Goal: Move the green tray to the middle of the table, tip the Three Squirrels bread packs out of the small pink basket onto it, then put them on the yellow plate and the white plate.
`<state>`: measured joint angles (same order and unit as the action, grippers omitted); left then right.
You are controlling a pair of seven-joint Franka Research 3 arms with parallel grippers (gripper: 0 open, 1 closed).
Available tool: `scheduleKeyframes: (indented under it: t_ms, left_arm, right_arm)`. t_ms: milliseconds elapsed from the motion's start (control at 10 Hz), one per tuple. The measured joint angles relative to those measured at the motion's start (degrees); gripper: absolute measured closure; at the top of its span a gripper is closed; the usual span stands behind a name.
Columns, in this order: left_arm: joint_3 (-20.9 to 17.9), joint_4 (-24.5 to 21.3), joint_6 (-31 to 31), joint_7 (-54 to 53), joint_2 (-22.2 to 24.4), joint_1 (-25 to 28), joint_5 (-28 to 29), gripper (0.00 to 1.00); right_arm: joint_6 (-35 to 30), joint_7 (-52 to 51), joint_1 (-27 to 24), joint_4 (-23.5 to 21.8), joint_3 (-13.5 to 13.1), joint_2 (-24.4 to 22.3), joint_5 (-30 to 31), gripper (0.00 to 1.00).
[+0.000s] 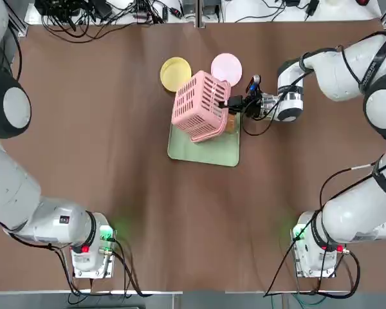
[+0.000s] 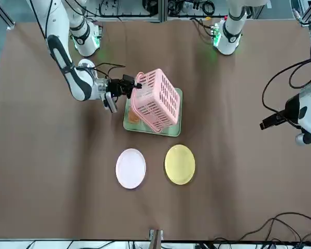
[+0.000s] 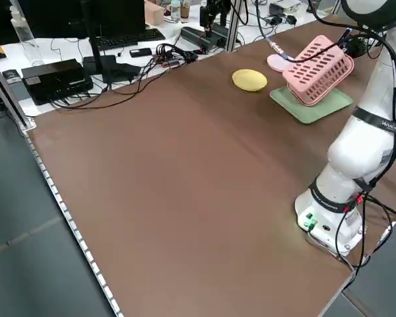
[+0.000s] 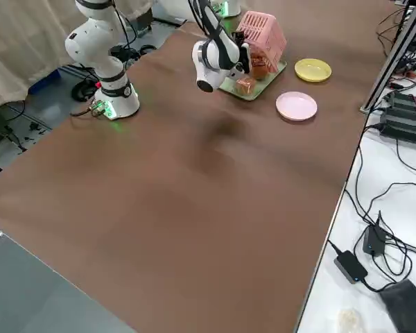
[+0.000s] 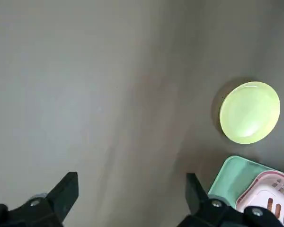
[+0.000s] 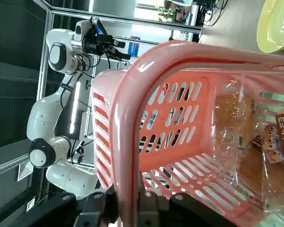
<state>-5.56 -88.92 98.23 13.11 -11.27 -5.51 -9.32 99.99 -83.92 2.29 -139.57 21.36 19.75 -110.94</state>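
Note:
The small pink basket [image 1: 196, 103] is tipped on its side over the green tray [image 1: 206, 151], which lies mid-table. My right gripper [image 1: 230, 103] is shut on the basket's rim [image 6: 128, 118] from the right. Three Squirrels bread packs [image 6: 270, 146] lie at the basket's mouth, and one orange pack [image 4: 246, 85] rests on the tray. Beyond the tray sit the yellow plate [image 1: 175, 73] and the white plate [image 1: 228, 64], both bare. My left gripper [image 5: 130, 203] hangs open high over the table's left part, holding nothing.
The brown table [image 1: 116, 161] stretches wide on the left and in front of the tray. Cables and equipment [image 1: 103, 13] line the far edge. Both arm bases [image 1: 90, 248] stand at the near corners.

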Motion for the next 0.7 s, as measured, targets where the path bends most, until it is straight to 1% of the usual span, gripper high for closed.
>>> scheduleKeyframes:
  t_ms: [400, 700]
  left_arm:
    - [0.0, 0.0, 0.0, 0.2, 0.0, 0.0, 0.0, 0.00]
    - [0.2, 0.0, 0.0, 0.2, 0.0, 0.0, 0.0, 0.00]
  right_arm:
    - [-1.4, 0.1, 0.2, 0.0, 0.0, 0.0, 0.0, 0.92]
    - [-2.0, 0.2, 0.6, 0.8, 0.6, 0.3, -0.2, 0.92]
